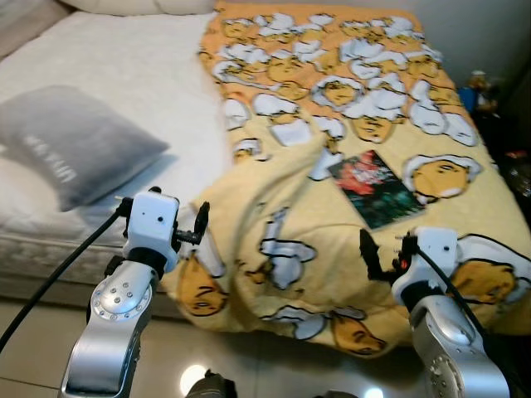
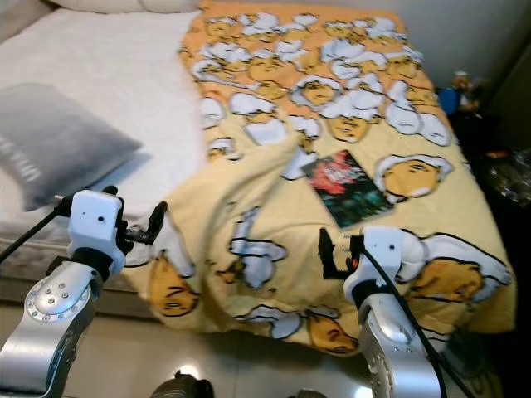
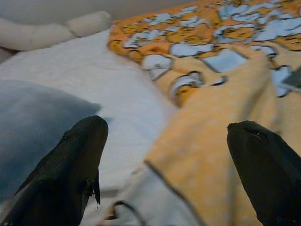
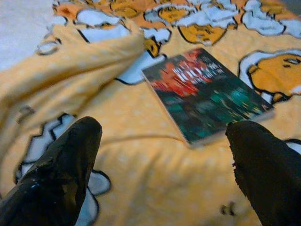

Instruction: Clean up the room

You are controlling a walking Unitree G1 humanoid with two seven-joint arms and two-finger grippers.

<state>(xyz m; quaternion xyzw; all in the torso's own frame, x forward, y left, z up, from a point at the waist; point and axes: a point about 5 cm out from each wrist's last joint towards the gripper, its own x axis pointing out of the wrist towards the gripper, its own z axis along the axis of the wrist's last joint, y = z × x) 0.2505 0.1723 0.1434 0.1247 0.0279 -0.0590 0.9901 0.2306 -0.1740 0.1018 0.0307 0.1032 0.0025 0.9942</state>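
A grey pillow [image 1: 70,141] is seen at the left of the frame, lying on the white bed [image 1: 141,58]. Below it, in the lower left, the left pincer [image 1: 199,222] is held over the bed's near edge, just beside the hanging fold of the blanket; in the left wrist view its two black fingers [image 3: 70,165] are spread wide apart and nothing is held between them. A yellow blanket [image 1: 348,108] printed with white and orange cartoon figures is spread across the middle and right of the frame, rumpled into a ridge at its left side and draped over the foot of the bed toward the tiled floor [image 1: 249,365]. A book [image 1: 375,187] with a dark red and green cover lies flat on the blanket, right of centre. In the lower right, the right pincer [image 1: 365,253] is held above the blanket, near the book and apart from it; its fingers [image 4: 263,165] are released and wide open.
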